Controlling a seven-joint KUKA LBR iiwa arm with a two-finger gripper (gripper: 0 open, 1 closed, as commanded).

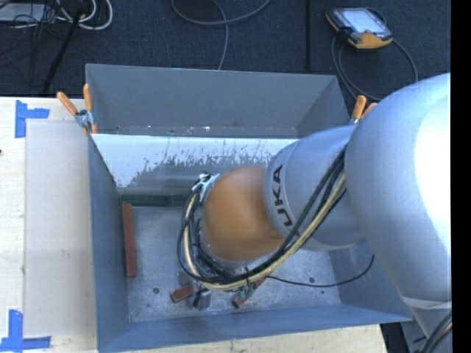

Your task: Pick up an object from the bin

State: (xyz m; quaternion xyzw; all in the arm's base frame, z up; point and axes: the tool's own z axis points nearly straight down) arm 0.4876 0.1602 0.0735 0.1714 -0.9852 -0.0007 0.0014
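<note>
**Wrist low at the bin's 6 o'clock, grip hidden from me**

The arm (pixel 383 182) is the biggest thing on my screen. It comes in from 3 o'clock, its silver bulk covers the bin's right side, and it bends down toward the floor. The bin (pixel 213 116) is grey metal with sloped walls. Its back wall at 12 o'clock is bare, and the slope below that is scratched. The orange cover (pixel 232 223) on the wrist sits near the middle of the bin. The cables (pixel 188 245) loop off the cover's 9 o'clock side and sweep under it toward 5 o'clock.

Below the cover, at about 6 o'clock on the floor and near the front wall, I place the gripper (pixel 217 289). The cover and cables sit over it, so I cannot tell whether it is spread or pressed together, or whether anything is in it.

A long reddish-brown bar (pixel 129 238) lies on the floor at 9 o'clock. It runs 12-to-6 along the foot of the left wall, well apart from the gripper. A dark strip (pixel 153 198) lies at 10 o'clock along the foot of the back slope, and its right end reaches the cables.

A small brown chip (pixel 180 294) lies flat on the floor at 7 o'clock, just beside the gripper on its 9 o'clock side. A small reddish bit (pixel 240 301) lies under the cable loop on the gripper's 4 o'clock side. I cannot tell whether either one touches the gripper.
</note>
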